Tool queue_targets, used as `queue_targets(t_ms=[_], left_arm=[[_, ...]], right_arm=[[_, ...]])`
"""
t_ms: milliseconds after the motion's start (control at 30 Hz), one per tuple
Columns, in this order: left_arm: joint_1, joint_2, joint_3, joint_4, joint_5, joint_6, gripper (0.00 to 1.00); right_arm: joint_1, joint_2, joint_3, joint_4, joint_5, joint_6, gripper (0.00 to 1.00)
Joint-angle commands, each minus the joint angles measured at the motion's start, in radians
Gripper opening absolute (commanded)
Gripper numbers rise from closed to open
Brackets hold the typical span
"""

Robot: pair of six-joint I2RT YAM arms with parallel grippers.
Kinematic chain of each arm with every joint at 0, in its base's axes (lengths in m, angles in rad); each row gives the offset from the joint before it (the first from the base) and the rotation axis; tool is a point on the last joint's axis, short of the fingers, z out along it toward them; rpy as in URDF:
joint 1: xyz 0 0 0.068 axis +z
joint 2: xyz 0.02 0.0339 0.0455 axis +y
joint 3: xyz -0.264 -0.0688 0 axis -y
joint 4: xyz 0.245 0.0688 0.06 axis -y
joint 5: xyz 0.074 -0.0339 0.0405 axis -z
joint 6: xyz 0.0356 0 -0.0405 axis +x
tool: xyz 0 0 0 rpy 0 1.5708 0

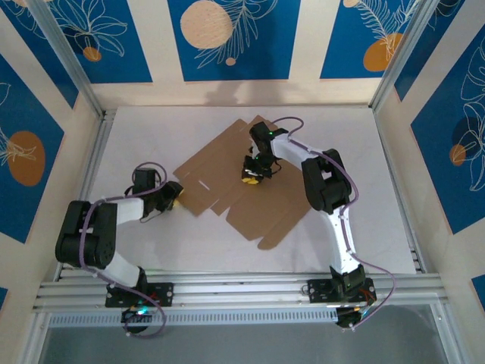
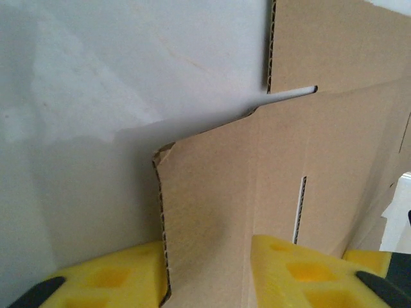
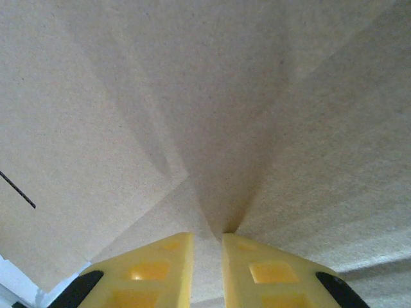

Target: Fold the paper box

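Note:
The paper box (image 1: 220, 171) lies on the white table as a flat brown die-cut sheet with flaps and slots. My left gripper (image 1: 176, 196) is at the sheet's left corner. In the left wrist view one flap (image 2: 257, 173) is raised off the table and runs between the yellow fingers. The jaws of my left gripper (image 2: 205, 244) still stand apart around it, one finger under its edge and one on top. My right gripper (image 1: 252, 176) points down on the middle of the sheet. In the right wrist view my right gripper (image 3: 207, 236) is shut to a narrow slit, tips against the cardboard (image 3: 192, 96).
The white table (image 1: 151, 136) is walled at the back and sides by blue-patterned panels and metal posts. An aluminium rail (image 1: 242, 288) runs along the near edge by the arm bases. Bare table (image 2: 96, 96) lies left of the raised flap.

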Motion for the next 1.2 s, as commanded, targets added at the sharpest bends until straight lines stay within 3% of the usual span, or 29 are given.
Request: queue_targets(t_ms=[0,233,767,867,1000,1167], left_arm=[[-0.091,0.149,-0.010,0.371,0.174,-0.034,0.29],[-0.090,0.149,-0.015,0.381,0.180,-0.041,0.17],[-0.090,-0.062,0.108,0.028,0.127,0.143,0.04],[-0.090,-0.097,0.132,-0.025,0.120,0.173,0.04],[-0.091,-0.171,0.198,-0.135,0.096,0.264,0.03],[-0.093,-0.269,0.307,-0.276,0.033,0.452,0.04]], right_arm=[[0.025,0.000,-0.013,-0.027,-0.031,0.018,0.21],[0.022,-0.033,-0.026,-0.026,-0.015,0.022,0.21],[-0.018,-0.121,-0.039,-0.006,-0.017,0.037,0.27],[-0.021,-0.155,-0.040,-0.007,-0.007,0.034,0.33],[-0.030,-0.238,-0.015,-0.003,0.019,0.046,0.53],[-0.044,-0.333,0.103,0.000,0.037,0.022,0.61]])
